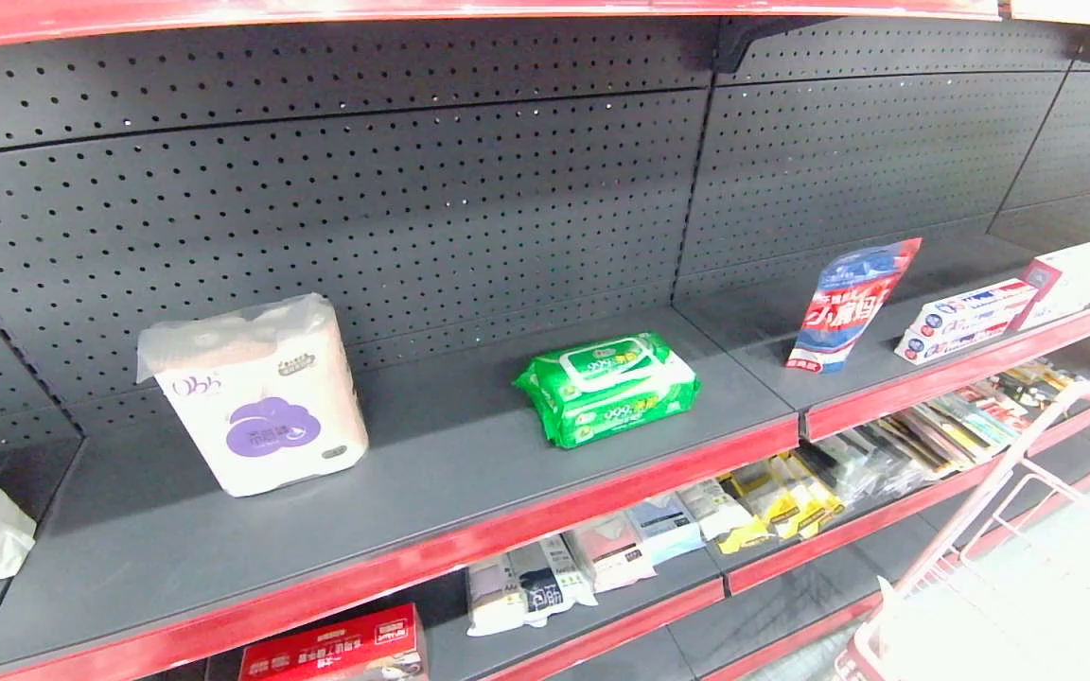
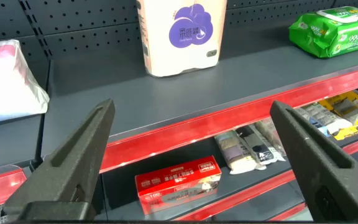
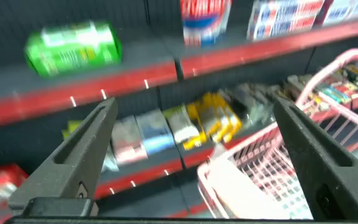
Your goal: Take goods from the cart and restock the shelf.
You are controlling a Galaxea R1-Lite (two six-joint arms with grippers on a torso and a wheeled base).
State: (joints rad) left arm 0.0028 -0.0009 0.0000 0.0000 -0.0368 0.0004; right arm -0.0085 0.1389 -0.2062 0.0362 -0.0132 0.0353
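Facing shelf (image 1: 469, 445). My left gripper (image 2: 192, 109): fingers spread, holding nothing. My right gripper (image 3: 196, 104): fingers spread too, empty. Toilet paper pack (image 1: 256, 392) stands upright toward the shelf's left end. Green wipes pack (image 1: 606, 386) lies flat mid-shelf, well apart from it. Pink cart (image 1: 980, 530) sits before the lower shelves, right side.
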